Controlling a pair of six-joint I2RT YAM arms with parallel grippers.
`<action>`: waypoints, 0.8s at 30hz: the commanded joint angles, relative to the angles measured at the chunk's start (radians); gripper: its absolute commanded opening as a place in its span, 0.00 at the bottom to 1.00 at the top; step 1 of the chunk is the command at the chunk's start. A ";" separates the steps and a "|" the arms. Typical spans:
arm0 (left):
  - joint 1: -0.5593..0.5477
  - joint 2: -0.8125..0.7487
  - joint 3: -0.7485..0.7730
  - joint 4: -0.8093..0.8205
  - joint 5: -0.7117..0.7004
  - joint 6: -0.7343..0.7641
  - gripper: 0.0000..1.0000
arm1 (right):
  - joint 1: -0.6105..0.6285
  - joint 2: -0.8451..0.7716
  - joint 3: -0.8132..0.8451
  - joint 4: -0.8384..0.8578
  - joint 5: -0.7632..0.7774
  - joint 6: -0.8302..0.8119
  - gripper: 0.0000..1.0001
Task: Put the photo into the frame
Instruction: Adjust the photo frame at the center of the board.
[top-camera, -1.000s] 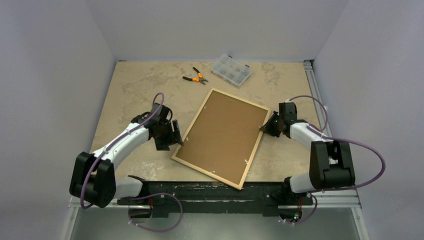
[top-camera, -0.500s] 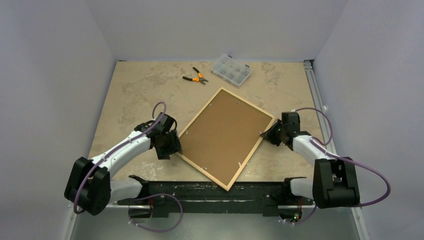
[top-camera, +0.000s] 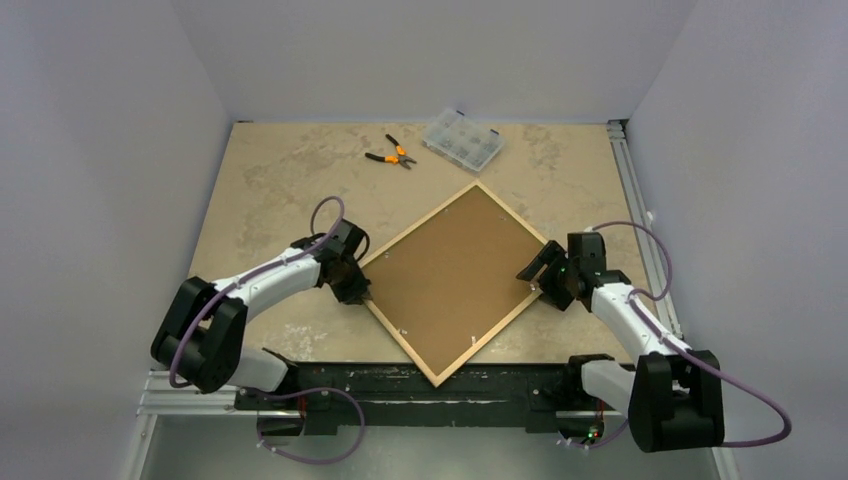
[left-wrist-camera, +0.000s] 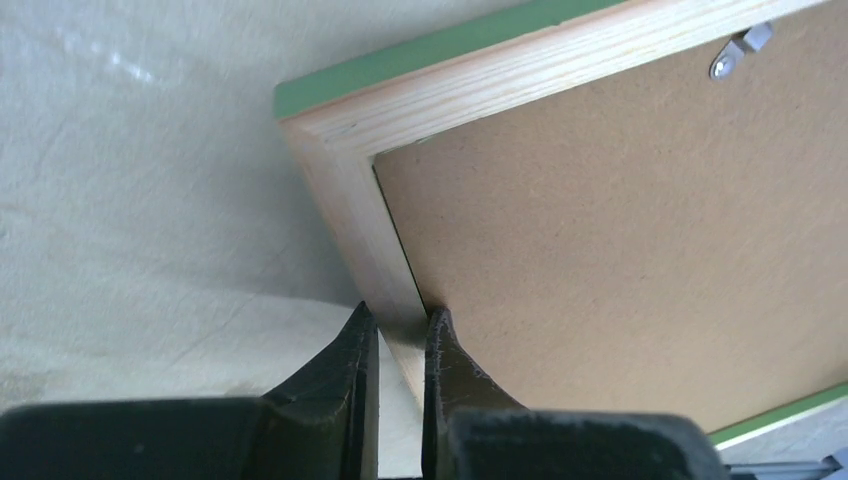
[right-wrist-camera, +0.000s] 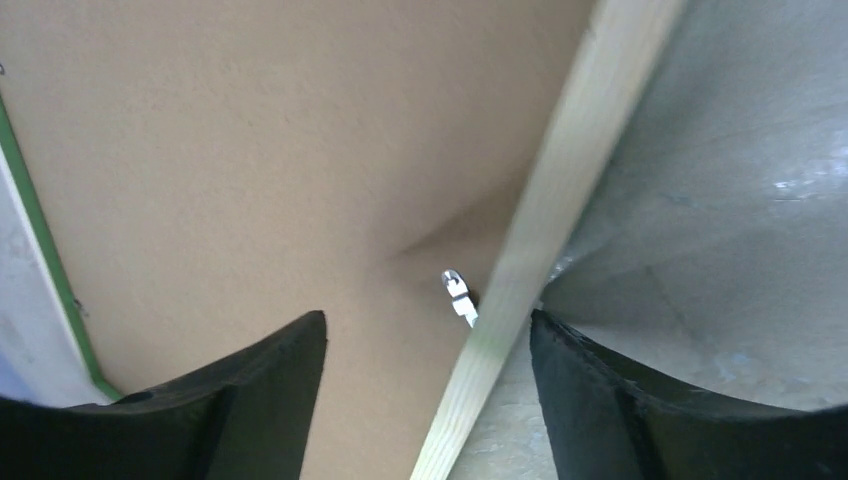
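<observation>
The frame (top-camera: 421, 239) is lying back-up on the table (top-camera: 270, 190), towards the near edge and turned like a diamond, with its brown backing board (top-camera: 455, 280) facing up. The left gripper (top-camera: 362, 292) is pinching the wooden rail beside the left corner. The right gripper (top-camera: 541, 276) is hanging spread astride the right rail. Pliers (top-camera: 392, 155) and a clear parts box (top-camera: 462, 140) are lying at the far side.

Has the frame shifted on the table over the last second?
Yes. The frame has turned clockwise in the top view: its far corner swung right, from beside the pliers to below the clear organiser box.
</observation>
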 joint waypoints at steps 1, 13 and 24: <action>-0.007 0.064 0.055 -0.017 -0.080 0.181 0.00 | 0.001 -0.058 0.095 -0.119 0.124 -0.069 0.75; 0.060 0.227 0.281 -0.034 -0.112 0.526 0.00 | 0.001 -0.119 0.286 -0.230 0.460 -0.249 0.81; 0.160 0.269 0.341 0.099 0.187 0.516 0.68 | -0.034 0.185 0.312 -0.179 0.216 -0.327 0.84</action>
